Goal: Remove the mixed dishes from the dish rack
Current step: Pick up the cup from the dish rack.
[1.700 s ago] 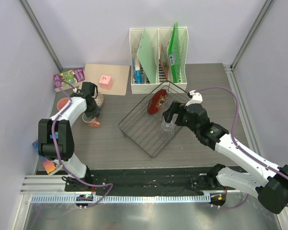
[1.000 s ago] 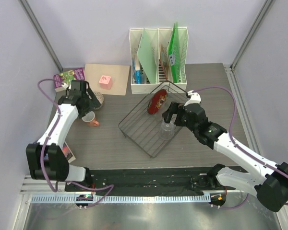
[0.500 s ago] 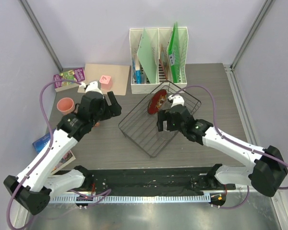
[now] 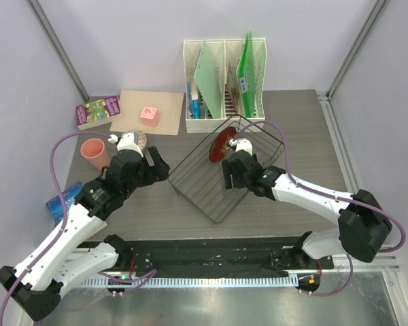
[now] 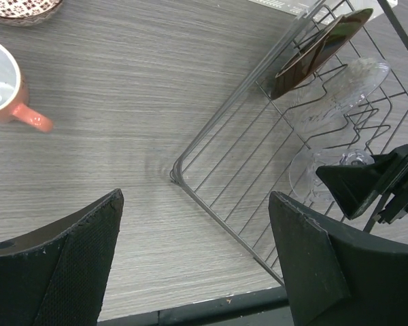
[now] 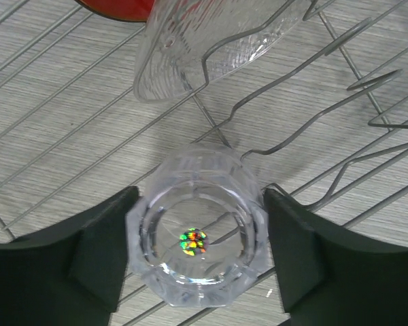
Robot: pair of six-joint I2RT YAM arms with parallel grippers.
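The black wire dish rack (image 4: 197,185) (image 5: 224,191) (image 6: 54,129) lies mid-table. A red plate (image 4: 221,145) (image 5: 319,51) stands on edge at its far end, with a clear ribbed dish (image 6: 211,41) (image 5: 340,88) leaning beside it. A clear drinking glass (image 6: 197,238) stands upside down in the rack. My right gripper (image 6: 198,231) (image 4: 231,178) is closing on it, one finger against each side. My left gripper (image 5: 194,204) (image 4: 156,165) hangs open and empty over the table by the rack's left corner. A pink cup (image 4: 95,151) stands at the far left. An orange handled cup (image 5: 3,92) is nearer.
A patterned bowl (image 4: 137,138) (image 5: 20,8) sits behind the left gripper. A white file holder (image 4: 224,75) stands behind the rack. A pink block (image 4: 149,114) on cardboard and books (image 4: 98,110) lie at back left. A blue book (image 4: 64,200) lies at the left edge.
My left arm has swung from the cups rightward to the rack's corner, jaws open. My right gripper has come down over the glass and its fingers are closing against it.
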